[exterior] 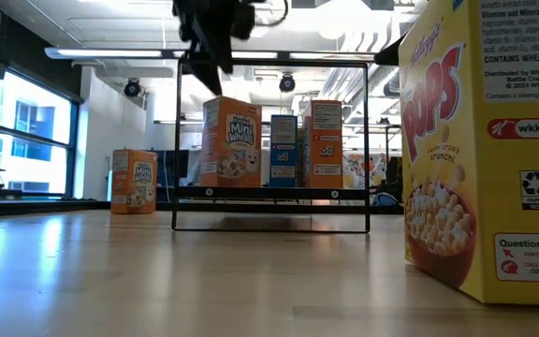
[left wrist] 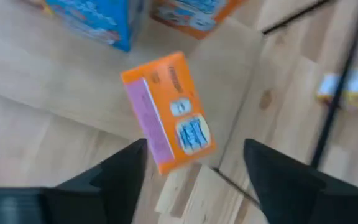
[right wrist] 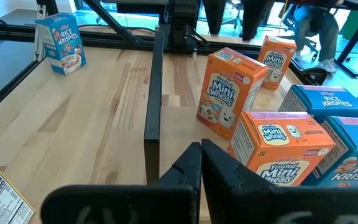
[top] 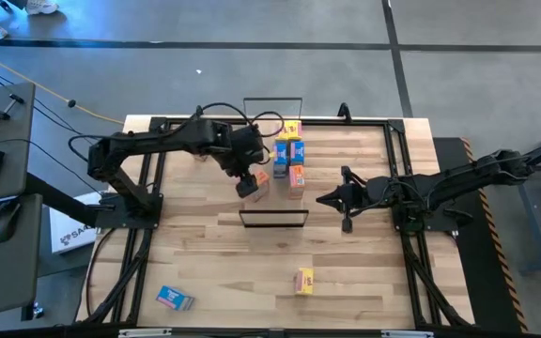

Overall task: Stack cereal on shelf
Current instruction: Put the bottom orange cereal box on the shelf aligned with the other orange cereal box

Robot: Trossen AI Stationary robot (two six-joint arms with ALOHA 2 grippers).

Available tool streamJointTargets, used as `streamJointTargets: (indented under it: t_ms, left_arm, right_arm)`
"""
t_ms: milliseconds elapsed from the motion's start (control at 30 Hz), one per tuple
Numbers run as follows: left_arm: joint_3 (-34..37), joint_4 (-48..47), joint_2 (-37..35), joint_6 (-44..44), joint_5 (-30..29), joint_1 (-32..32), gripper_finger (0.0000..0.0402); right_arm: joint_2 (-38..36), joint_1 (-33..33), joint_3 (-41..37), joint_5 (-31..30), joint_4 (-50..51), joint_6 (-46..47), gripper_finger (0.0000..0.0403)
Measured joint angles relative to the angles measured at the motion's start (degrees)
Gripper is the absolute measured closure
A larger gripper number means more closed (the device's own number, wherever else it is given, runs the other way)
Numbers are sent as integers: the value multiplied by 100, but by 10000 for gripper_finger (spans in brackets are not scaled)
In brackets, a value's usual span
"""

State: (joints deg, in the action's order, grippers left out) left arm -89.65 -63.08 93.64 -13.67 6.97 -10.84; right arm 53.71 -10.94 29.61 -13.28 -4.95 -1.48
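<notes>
Placing step. Left gripper [top: 248, 188], fingers apart, hovers above orange box [top: 259, 176] standing free at shelf [top: 272, 199] left edge, beside stacked cereal [top: 290, 153]. Right gripper [top: 327, 199], fingers together, waits near shelf. Next, judged: fetch yellow box [top: 304, 280] from front table.

Bright overhead ceiling strips, window glare in low view; left wrist view motion-blurred; soft shadows on tabletop [top: 252, 253].
</notes>
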Motion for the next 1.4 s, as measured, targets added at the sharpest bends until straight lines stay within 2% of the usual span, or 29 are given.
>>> streamJointTargets:
  t_ms: [133, 300, 367, 567, 767, 1033, 1400]
  left_arm:
    - [256, 150, -584, 390, -95, 186, 236]
    - [1570, 999, -1507, 219, -464, 209, 366]
    - [2170, 1495, -1818, 161, -510, 132, 392]
    - [3422, 2855, -2152, 253, -761, -94, 376]
    - [4130, 4197, -2128, 229, -498, -152, 397]
    - [4581, 5126, -2130, -240, -131, -4, 401]
    - [4677, 5408, -2087, -279, -216, 304, 401]
  right_arm:
    - [0, 0, 0, 2, 57, 52, 403]
    - [2, 0, -26, -11, 85, 152, 403]
    - [2, 1, -45, -14, 94, 154, 403]
    - [2, 0, -46, -17, 81, 154, 403]
    - [2, 1, -46, -20, 72, 156, 403]
    - [2, 1, -46, -20, 81, 156, 403]
    - [2, 0, -46, -22, 82, 165, 403]
